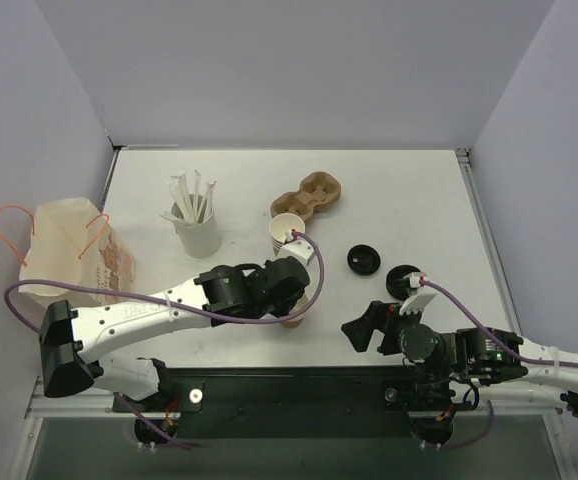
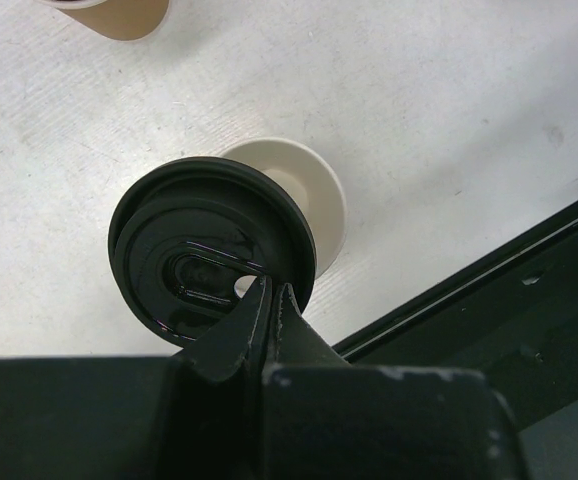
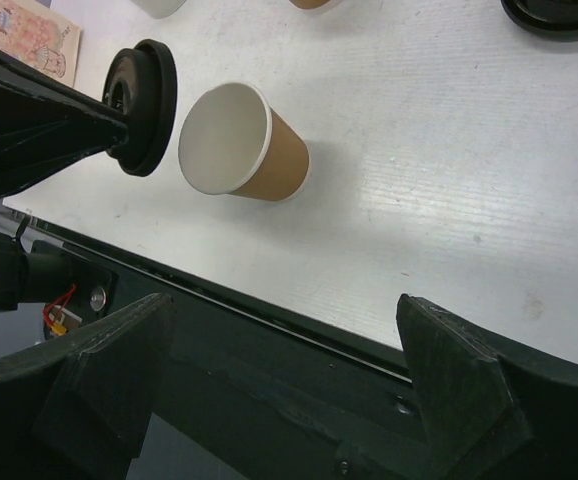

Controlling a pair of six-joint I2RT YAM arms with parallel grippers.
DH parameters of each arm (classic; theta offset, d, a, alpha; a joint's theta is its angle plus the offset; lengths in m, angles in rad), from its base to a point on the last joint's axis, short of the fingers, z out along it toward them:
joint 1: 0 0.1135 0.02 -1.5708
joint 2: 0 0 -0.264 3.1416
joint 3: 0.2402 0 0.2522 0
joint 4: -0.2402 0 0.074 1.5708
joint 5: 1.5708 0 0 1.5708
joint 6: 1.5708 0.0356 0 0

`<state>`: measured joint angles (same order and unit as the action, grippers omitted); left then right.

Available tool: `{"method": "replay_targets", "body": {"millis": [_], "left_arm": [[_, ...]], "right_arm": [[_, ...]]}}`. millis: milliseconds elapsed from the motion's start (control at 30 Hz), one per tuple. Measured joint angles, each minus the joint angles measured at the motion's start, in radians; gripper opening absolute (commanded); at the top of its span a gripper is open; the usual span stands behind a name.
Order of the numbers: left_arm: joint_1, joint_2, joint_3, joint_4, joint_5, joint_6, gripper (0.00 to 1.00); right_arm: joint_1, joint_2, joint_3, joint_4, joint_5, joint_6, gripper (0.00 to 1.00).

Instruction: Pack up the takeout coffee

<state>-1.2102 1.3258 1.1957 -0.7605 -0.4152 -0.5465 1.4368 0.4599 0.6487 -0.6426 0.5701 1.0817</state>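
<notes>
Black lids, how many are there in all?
3. One black lid is pinched in the left fingers, by the open paper cup. Two more lids lie on the table further right; either might be a stack hiding more.

the lid (image 2: 209, 250) is seen to be of black plastic, glossy and smooth, with highlights caught along its rim. the cup (image 3: 244, 145) is made of tan kraft paper, matt outside, white and smooth inside. the table (image 1: 409, 200) is finished in matt white, faintly grained and scuffed. the fingers (image 2: 244, 325) of the left gripper (image 2: 269, 292) are moulded in dull black plastic, flecked with pale chips. toward twelve o'clock on the table a cup carrier (image 1: 309, 195) of rough brown pulp is found; at nine o'clock, a printed paper bag (image 1: 69, 255).
</notes>
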Motion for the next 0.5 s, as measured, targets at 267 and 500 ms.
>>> {"method": "replay_targets", "body": {"millis": [267,500], "left_arm": [[-0.001,0.107,0.031,0.005,0.024,-0.001,0.00],[-0.004,0.153,0.043,0.009,0.035,-0.005,0.00]], "right_arm": [[0.000,0.001,0.000,-0.006,0.003,0.000,0.99],[0.000,0.002,0.000,-0.008,0.003,0.000,0.99]]}}
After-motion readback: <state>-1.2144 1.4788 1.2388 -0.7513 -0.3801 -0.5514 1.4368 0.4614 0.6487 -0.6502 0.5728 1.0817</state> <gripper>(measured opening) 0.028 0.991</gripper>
